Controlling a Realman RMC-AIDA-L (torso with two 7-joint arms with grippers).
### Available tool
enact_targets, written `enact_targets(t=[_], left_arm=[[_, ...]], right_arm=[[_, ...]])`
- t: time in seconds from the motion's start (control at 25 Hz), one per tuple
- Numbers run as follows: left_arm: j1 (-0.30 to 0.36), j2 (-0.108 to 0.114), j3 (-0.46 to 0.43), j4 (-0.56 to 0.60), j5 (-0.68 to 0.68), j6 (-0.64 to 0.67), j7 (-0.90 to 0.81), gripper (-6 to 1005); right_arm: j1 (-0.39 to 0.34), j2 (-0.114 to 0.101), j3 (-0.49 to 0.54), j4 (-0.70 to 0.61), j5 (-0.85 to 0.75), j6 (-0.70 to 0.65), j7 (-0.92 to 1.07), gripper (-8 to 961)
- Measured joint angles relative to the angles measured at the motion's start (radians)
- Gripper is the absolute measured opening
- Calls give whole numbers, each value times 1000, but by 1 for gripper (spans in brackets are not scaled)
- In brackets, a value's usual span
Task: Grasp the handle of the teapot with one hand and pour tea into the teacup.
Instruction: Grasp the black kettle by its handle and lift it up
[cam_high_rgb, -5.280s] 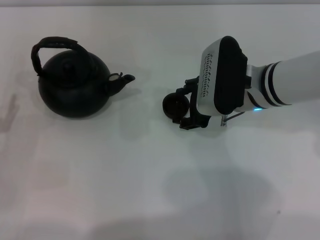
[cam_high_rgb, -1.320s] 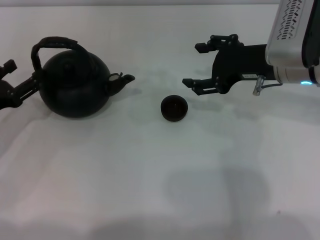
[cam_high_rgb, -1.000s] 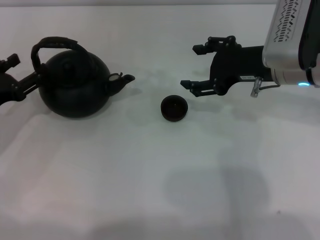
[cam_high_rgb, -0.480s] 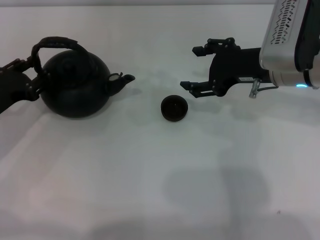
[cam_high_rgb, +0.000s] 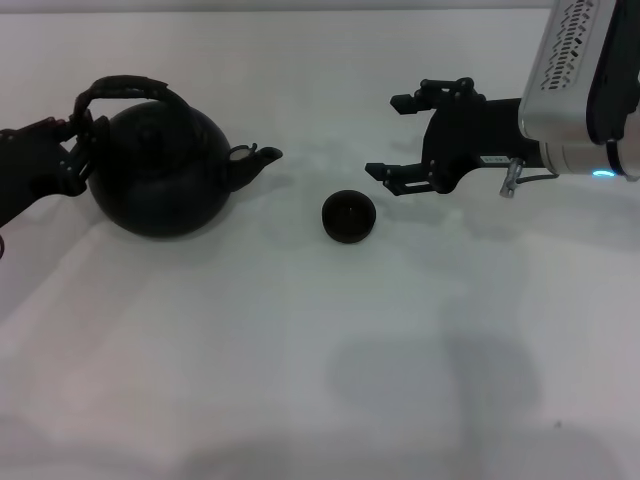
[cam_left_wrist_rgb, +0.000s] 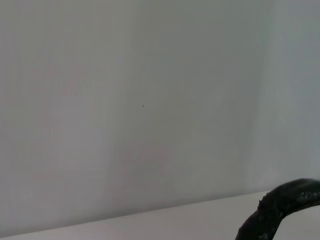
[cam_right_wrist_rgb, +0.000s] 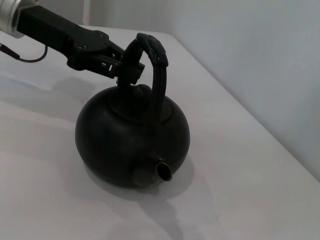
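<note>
The matte black teapot (cam_high_rgb: 160, 185) stands at the table's left, spout pointing right toward the small black teacup (cam_high_rgb: 348, 216) in the middle. Its arched handle (cam_high_rgb: 125, 86) rises over the lid. My left gripper (cam_high_rgb: 72, 152) is at the left foot of the handle, closing, with one finger on each side of it. The right wrist view shows the teapot (cam_right_wrist_rgb: 120, 145), its handle (cam_right_wrist_rgb: 156, 75) and that left gripper (cam_right_wrist_rgb: 131, 70) against the handle. A piece of the handle (cam_left_wrist_rgb: 280, 210) shows in the left wrist view. My right gripper (cam_high_rgb: 383, 135) hangs open, right of and behind the teacup.
The white table (cam_high_rgb: 320, 350) stretches bare toward its near side. A pale wall (cam_left_wrist_rgb: 150, 100) rises behind the table's far edge.
My left gripper has moved right onto the handle's left foot, and the teapot has shifted slightly right. The right gripper, which let go of the teacup earlier, has risen.
</note>
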Motion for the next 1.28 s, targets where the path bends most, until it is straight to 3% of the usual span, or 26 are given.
enact_targets(t=[1.0,1.28], left_arm=[[-11,4,7,21,-49,-8,-22,155],[-17,-1,118,152,-50,-3,-145,155]], right_arm=[[0,0,0,26,1,-13,-9,845],[0,0,0,42,20,-29,-23,845]])
